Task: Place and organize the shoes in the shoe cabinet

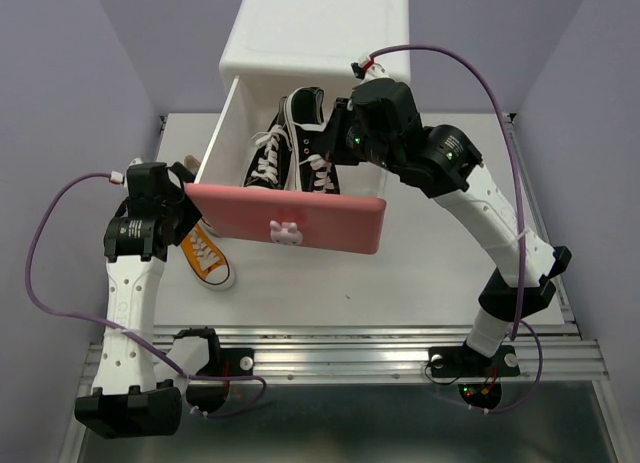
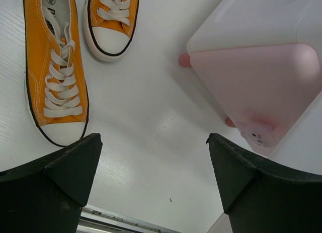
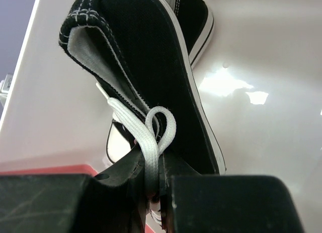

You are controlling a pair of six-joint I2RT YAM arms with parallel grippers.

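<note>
The right hand (image 1: 336, 131) is clenched on a black shoe (image 3: 166, 77). Its fingers pinch a loop of white lace (image 3: 156, 127) together with the edge of the upper, and they hold the shoe tilted inside the pulled-out top drawer (image 1: 330, 223). The other black shoe (image 1: 264, 155) lies just beside it in the same drawer, toe toward the darker pink front with its bunny knob (image 1: 285, 233). The drawer juts from the white shoe cabinet (image 1: 320, 33) at the back of the table (image 1: 440, 273).

On the other side, the left hand (image 2: 153, 140) hangs released above bare table, fingers spread wide with nothing between them. Just beyond it, the first orange shoe (image 2: 55, 72) and the second orange shoe (image 2: 111, 19) lie side by side on the table, toes pointing toward that hand. The cabinet's paler lower front (image 2: 256, 82) stands near them.
</note>
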